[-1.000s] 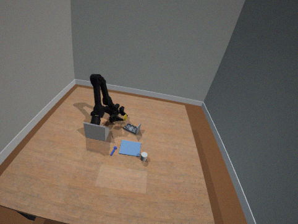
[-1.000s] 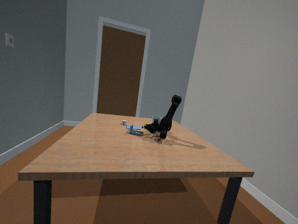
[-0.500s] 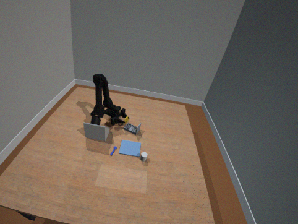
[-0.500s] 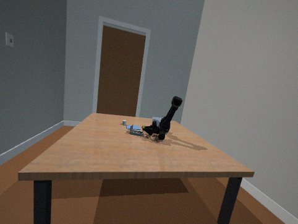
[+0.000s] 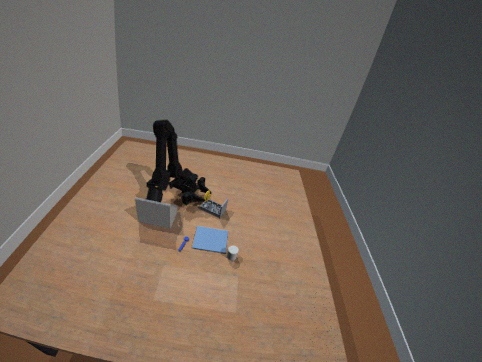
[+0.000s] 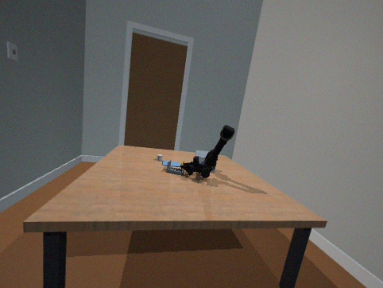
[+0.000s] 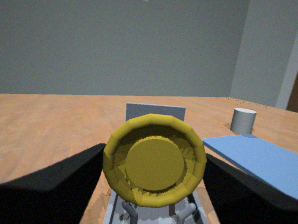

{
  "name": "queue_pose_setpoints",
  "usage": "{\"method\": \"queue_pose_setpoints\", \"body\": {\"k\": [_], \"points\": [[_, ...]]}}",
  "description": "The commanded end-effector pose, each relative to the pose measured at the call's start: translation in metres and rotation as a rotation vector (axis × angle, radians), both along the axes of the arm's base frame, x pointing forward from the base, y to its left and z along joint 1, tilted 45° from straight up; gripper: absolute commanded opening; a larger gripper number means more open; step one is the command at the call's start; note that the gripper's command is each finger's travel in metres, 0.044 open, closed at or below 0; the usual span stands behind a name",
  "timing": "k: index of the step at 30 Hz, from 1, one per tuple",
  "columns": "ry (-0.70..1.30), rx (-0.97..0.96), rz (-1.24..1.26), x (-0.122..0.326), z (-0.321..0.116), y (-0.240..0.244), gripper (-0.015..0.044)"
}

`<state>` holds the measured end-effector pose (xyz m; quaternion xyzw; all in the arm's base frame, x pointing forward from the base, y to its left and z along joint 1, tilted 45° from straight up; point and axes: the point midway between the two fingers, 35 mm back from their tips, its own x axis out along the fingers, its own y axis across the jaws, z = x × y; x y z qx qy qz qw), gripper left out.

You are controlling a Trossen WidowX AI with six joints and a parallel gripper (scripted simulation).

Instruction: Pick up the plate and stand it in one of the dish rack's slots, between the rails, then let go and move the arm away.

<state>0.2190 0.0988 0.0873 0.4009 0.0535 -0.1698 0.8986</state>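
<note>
Grey walls close in behind a wooden table (image 6: pixel 119 191), and low on that table the black arm folds down toward a small cluster of things. From the wrist view the gripper (image 7: pixel 150 172) is pinching the yellow plate (image 7: pixel 155 166) by its edges, one dark finger (image 7: pixel 60 182) at each side, with the plate standing on edge and its face turned straight back at the camera. Right below and just beyond it sits the grey rack (image 7: pixel 152 210); two of its rails show under the plate's lower rim, and the rack's upright back panel rises behind the plate's top. So the plate hangs over the rack's near end, and I cannot tell whether its rim already touches the rails. What matters, I'd say, is that the plate's face must run parallel to the slot, so it should go straight down. Off to the right lie a blue mat (image 7: pixel 255 157) and a white cup (image 7: pixel 243 120), well apart from the rack
</note>
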Motion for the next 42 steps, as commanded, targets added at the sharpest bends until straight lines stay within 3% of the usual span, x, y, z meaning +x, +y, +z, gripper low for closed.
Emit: {"method": "queue_pose_setpoints", "body": {"k": [1,32,42], "points": [[0.006,-0.009,0.002,0.002,-0.004,-0.003,0.0],[0.002,0.002,0.002,0.01,-0.02,0.001,0.0],[-0.001,0.007,0.0,0.01,-0.019,0.002,0.0263]]}}
